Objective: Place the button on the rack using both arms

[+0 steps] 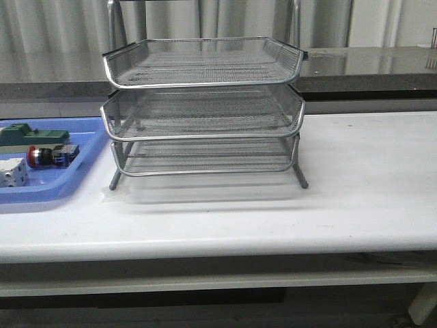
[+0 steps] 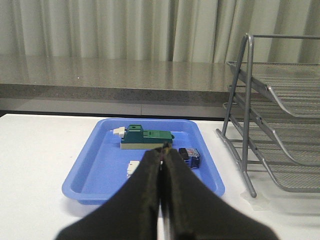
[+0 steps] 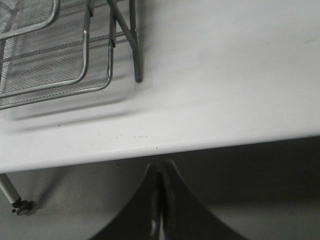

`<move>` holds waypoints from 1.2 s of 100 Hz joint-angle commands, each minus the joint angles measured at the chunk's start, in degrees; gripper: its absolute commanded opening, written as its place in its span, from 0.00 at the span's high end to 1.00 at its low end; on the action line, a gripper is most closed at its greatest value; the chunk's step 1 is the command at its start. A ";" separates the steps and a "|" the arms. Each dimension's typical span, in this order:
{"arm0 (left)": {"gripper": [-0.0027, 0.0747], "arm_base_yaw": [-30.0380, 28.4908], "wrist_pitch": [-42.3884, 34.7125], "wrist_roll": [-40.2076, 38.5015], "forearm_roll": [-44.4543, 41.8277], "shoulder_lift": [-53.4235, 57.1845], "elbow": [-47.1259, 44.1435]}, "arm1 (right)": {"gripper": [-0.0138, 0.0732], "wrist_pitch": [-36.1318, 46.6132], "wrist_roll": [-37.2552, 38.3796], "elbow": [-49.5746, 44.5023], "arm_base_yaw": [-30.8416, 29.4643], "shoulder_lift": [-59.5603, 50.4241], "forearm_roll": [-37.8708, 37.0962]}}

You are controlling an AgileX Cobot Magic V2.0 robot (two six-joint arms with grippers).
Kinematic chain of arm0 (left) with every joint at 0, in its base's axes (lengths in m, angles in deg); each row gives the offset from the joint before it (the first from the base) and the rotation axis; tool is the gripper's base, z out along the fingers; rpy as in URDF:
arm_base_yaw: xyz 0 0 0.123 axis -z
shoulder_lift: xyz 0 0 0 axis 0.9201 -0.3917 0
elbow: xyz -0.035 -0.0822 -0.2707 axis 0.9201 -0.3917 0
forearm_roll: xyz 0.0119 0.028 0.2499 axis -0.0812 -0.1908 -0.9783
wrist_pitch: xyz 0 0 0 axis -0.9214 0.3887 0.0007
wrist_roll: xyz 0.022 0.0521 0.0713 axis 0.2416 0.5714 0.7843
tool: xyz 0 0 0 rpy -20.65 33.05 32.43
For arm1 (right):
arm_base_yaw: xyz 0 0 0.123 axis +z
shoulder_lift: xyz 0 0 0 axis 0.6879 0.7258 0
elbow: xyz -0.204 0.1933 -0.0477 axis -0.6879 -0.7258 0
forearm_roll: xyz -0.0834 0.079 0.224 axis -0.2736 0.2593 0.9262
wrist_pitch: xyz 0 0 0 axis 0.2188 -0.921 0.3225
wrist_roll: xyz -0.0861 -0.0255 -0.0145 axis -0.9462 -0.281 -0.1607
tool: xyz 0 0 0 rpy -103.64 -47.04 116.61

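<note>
The button [image 1: 51, 155], with red head and blue-black body, lies on its side in the blue tray [image 1: 48, 188] at the table's left. In the left wrist view the button [image 2: 190, 156] shows just beyond my left gripper [image 2: 163, 148], which is shut and empty, short of the tray. The silver three-tier wire rack [image 1: 205, 102] stands mid-table; its legs and tray edges show in the left wrist view [image 2: 270, 125] and the right wrist view [image 3: 75, 55]. My right gripper [image 3: 160, 165] is shut and empty, off the table's front edge. Neither arm shows in the front view.
The blue tray [image 2: 100, 185] also holds a green flat part [image 1: 31, 134] and a white block [image 1: 12, 172]. A grey counter [image 1: 369, 65] runs behind the table. The table's front edge [image 3: 200, 145] lies just ahead of the right gripper.
</note>
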 commanded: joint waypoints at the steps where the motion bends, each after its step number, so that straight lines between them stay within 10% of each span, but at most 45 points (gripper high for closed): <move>1: 0.99 -0.04 -4.69 -0.48 -0.02 1.88 -3.15 | 0.92 3.40 0.01 2.02 -0.39 1.44 2.28; 29: 0.99 -0.04 -4.69 -0.48 -0.02 1.88 -3.15 | 0.86 3.53 0.01 1.97 -0.39 3.22 5.10; 62: 0.99 -0.04 -4.69 -0.48 -0.02 1.88 -3.15 | 0.32 5.51 0.01 1.97 -0.39 3.22 7.19; 120: 0.99 -0.04 -4.69 -0.48 -0.02 1.88 -3.15 | 0.30 14.25 -1.05 2.04 2.09 12.82 22.31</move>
